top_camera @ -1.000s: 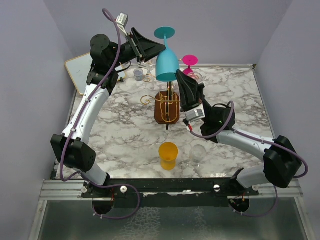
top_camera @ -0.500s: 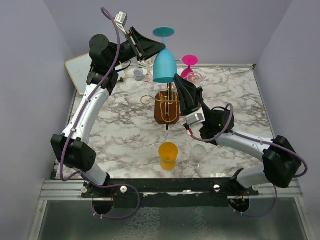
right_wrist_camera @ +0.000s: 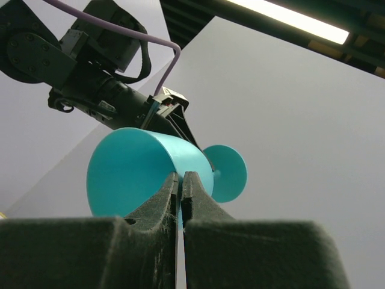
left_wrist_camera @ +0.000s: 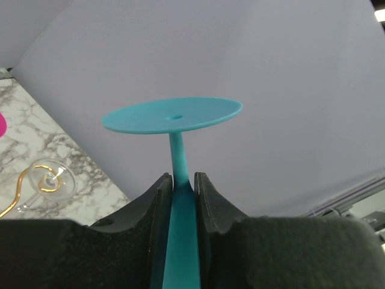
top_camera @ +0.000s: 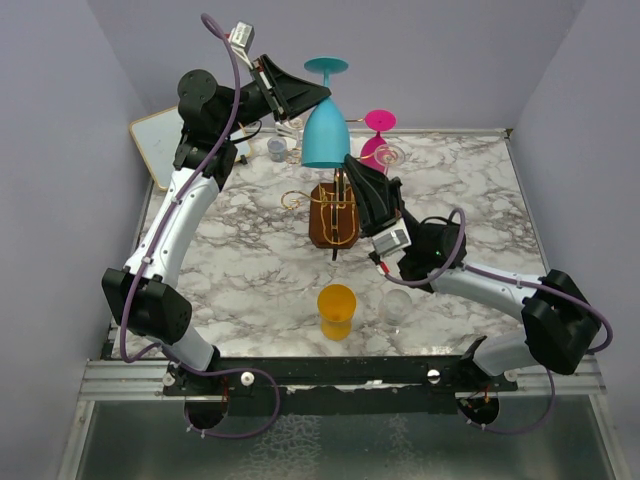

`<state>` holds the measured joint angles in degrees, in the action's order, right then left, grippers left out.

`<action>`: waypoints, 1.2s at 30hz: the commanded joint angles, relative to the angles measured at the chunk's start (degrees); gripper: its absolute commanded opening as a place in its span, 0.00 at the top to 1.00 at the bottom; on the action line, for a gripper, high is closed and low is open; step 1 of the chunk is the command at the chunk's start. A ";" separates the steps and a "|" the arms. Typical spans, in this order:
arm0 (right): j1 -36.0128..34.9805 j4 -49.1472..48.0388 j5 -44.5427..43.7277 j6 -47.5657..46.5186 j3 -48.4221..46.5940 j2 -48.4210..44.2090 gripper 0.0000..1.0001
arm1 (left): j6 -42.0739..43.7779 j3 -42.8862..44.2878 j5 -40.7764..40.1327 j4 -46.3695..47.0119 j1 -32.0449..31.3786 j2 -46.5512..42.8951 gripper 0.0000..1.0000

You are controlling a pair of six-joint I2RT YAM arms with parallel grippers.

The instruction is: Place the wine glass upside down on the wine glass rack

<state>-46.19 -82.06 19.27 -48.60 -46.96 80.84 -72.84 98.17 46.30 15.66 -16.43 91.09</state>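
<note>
Top external view: the teal wine glass (top_camera: pixel 325 135) hangs upside down in the air in the upper middle of the frame, foot up and bowl mouth down, directly over the wine glass rack (top_camera: pixel 334 222). The rack is a gold wire stand on a dark wooden block, set on the marbled table (top_camera: pixel 250 260) just above the centre of the frame. The left gripper (top_camera: pixel 322 95) comes in from the upper left and is clamped on the stem just under the foot. The left wrist view confirms this, with the thin teal stem squeezed between the two black pads and the round foot standing level above them. The right gripper (top_camera: pixel 350 162) rises from the lower right to the bowl's rim on its right side. In the right wrist view its fingers are pressed almost together on that rim, one toward the opening and one on the outer wall, so it looks pinched onto the glass. Low in the top frame an orange cup (top_camera: pixel 336 308) stands beside a clear glass (top_camera: pixel 397 308). A pink glass (top_camera: pixel 379 125) sits at the back, to the right of the teal bowl.
</note>
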 commanded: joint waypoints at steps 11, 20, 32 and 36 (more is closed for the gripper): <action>-0.61 -2.00 6.78 9.35 1.38 -0.19 0.99 | 2.74 -0.11 11.81 9.19 -0.80 -0.93 0.78; -0.65 -1.38 5.57 6.79 2.91 -2.05 0.99 | 13.40 0.33 14.86 -2.14 -0.81 -2.29 0.70; -0.65 0.62 6.90 5.97 3.92 -3.03 0.99 | 7.89 -1.90 17.48 10.10 -0.85 -3.61 1.00; -0.65 1.35 6.50 5.99 4.64 -3.68 0.99 | 16.19 -1.63 17.89 6.22 -0.80 -5.75 1.00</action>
<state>-46.52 -82.13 26.59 -43.33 -42.65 78.41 -64.01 96.51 57.60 20.29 -16.21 89.78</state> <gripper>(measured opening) 0.017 0.069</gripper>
